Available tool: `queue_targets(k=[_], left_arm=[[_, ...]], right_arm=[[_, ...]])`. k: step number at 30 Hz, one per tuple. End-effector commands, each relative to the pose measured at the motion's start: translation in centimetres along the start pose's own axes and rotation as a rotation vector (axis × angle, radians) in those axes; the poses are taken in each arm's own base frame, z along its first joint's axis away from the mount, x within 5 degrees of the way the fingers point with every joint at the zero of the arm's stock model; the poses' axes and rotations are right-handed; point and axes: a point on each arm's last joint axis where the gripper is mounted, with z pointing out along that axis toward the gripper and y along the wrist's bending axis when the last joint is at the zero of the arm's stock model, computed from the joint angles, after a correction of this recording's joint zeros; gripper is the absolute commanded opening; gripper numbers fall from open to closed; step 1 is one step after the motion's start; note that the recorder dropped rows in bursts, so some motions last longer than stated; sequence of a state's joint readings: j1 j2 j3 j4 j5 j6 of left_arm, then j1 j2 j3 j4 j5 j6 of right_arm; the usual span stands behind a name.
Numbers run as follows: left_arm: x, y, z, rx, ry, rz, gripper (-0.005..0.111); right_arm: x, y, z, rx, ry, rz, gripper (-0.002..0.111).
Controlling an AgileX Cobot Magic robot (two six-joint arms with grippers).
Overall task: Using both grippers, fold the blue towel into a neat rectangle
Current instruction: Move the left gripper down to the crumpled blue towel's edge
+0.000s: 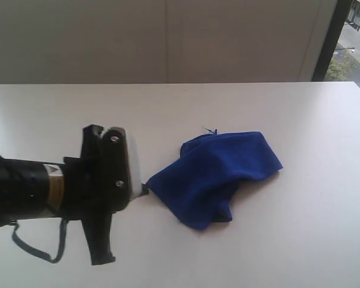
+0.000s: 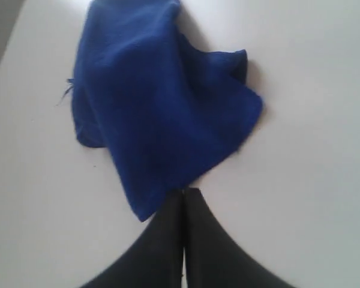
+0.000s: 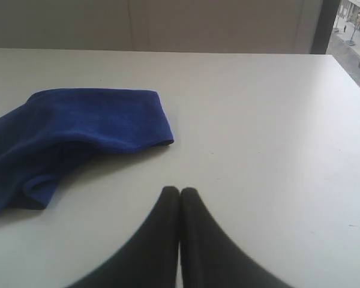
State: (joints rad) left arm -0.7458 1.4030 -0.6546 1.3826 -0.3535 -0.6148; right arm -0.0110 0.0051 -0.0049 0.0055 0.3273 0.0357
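Observation:
The blue towel (image 1: 219, 171) lies crumpled in a loose heap on the white table (image 1: 300, 114), one corner drawn out toward the left. My left gripper (image 1: 145, 189) is in the air near that corner. In the left wrist view the left gripper (image 2: 185, 191) is shut, its tips above the edge of the blue towel (image 2: 156, 102), holding nothing. In the right wrist view my right gripper (image 3: 180, 191) is shut on nothing above bare table, with the blue towel (image 3: 90, 123) a short way off and not touching it. The exterior view does not show the right gripper.
The bulky black left arm (image 1: 54, 189) fills the near left of the exterior view, with a blue-grey cable loop (image 1: 36, 249) hanging under it. A pale wall (image 1: 168, 42) backs the table's far edge and a window (image 1: 354, 42) stands at the far right.

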Motion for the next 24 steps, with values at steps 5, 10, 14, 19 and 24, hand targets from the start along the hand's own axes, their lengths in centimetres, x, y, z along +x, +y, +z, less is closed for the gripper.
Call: queue_targets(k=[5,10,14,19,24], left_arm=[[-0.8,-0.7,6.5,0.175,-0.067,0.040,0.042],[-1.6,-0.8,8.7,0.208,-0.099,0.037,0.055],[-2.2,-1.9,10.2,0.240,-0.092,0.085,0.055],[-1.9,-2.3,11.3,0.219,-0.003,0.084,0.055],[-1.3,-2.9,12.1,0.247,0.006,0.065,0.055]], right_arm=[[0.0,0.0,0.0,-0.002,-0.011,-0.005,0.000],[0.0,0.0,0.0,-0.002,-0.011,-0.005,0.000],[0.0,0.0,0.0,-0.002,-0.011,-0.005,0.000],[0.0,0.0,0.0,-0.002,-0.011,-0.005,0.000],[0.0,0.0,0.0,-0.002,-0.011,-0.005,0.000]])
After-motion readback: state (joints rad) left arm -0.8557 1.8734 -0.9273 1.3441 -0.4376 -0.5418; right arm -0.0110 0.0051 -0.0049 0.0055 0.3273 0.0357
